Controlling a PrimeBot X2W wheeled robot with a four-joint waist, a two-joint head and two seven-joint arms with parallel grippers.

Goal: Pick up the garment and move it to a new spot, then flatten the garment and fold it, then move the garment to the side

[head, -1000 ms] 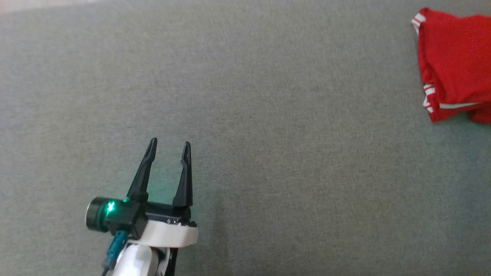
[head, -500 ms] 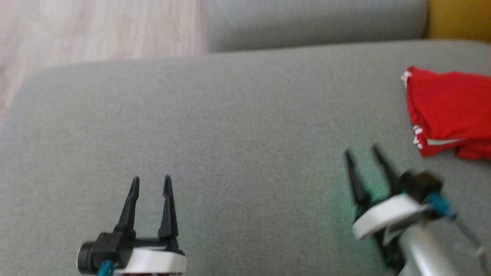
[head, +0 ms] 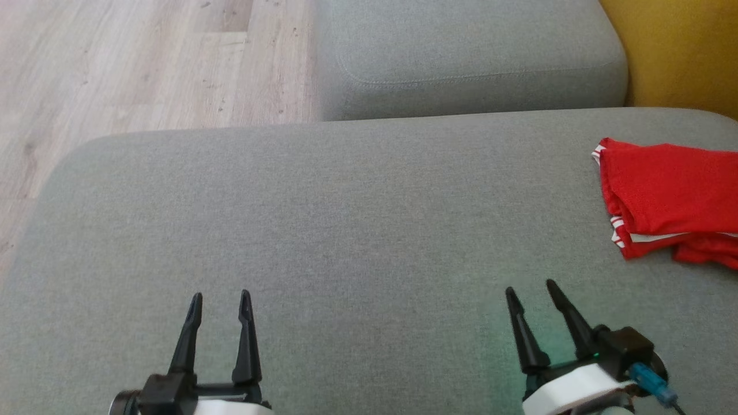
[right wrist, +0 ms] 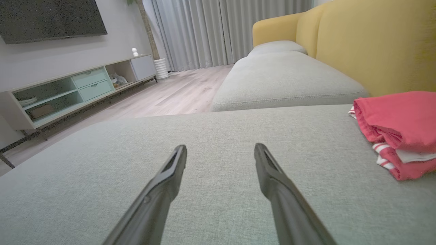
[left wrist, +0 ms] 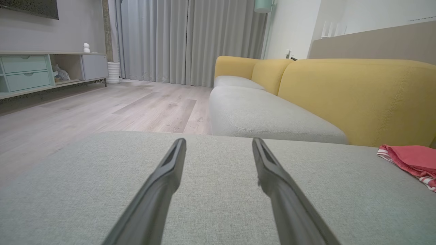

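Two grippers hang low over the grey seat cushion (head: 346, 230), each with its fingers spread and nothing between them. The left gripper (head: 221, 294) is at the near left of the cushion. The right gripper (head: 530, 286) is at the near right, with its fingers leaning a little to the left. The red garment (head: 663, 196), trimmed in white, lies folded in a soft bundle on the same cushion. It is beyond the right gripper and off to its right, near it but not touching, and well apart from the left gripper. A yellow backrest (head: 680, 52) rises behind the garment. Farther off are a second cushion (head: 461, 57) and the pale wooden floor (head: 115, 69).
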